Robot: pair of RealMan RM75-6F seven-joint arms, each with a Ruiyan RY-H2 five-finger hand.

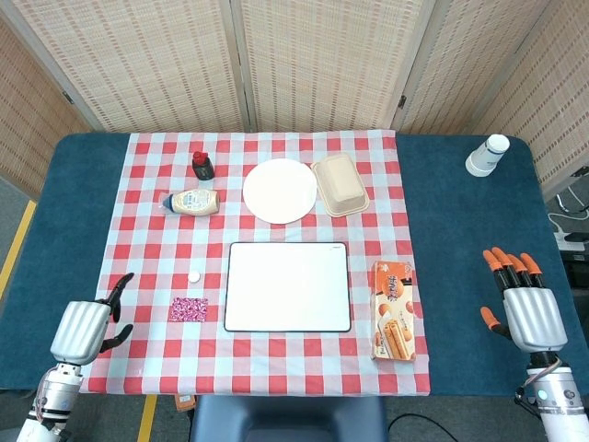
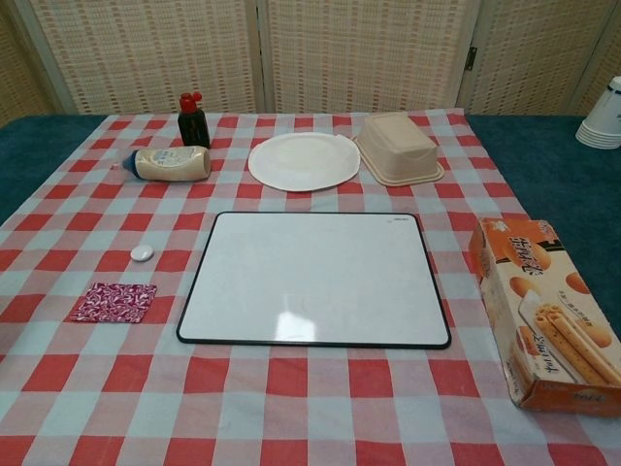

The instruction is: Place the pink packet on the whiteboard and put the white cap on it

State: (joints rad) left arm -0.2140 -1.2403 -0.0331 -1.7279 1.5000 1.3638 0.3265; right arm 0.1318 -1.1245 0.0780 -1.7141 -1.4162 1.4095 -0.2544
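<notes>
The pink packet (image 1: 189,309) (image 2: 113,302) lies flat on the checked cloth, just left of the whiteboard (image 1: 288,286) (image 2: 313,279). A small white cap (image 1: 194,276) (image 2: 142,253) sits a little beyond the packet. My left hand (image 1: 86,330) hovers at the cloth's front left edge, left of the packet, fingers apart and holding nothing. Over the blue table at the far right is my right hand (image 1: 518,308), fingers spread, empty. Neither hand shows in the chest view.
A biscuit box (image 1: 393,309) lies right of the whiteboard. Behind it are a white plate (image 1: 279,191), a beige lidded container (image 1: 340,184), a mayonnaise bottle (image 1: 193,202) on its side and a dark sauce bottle (image 1: 202,166). Stacked paper cups (image 1: 487,155) stand far right.
</notes>
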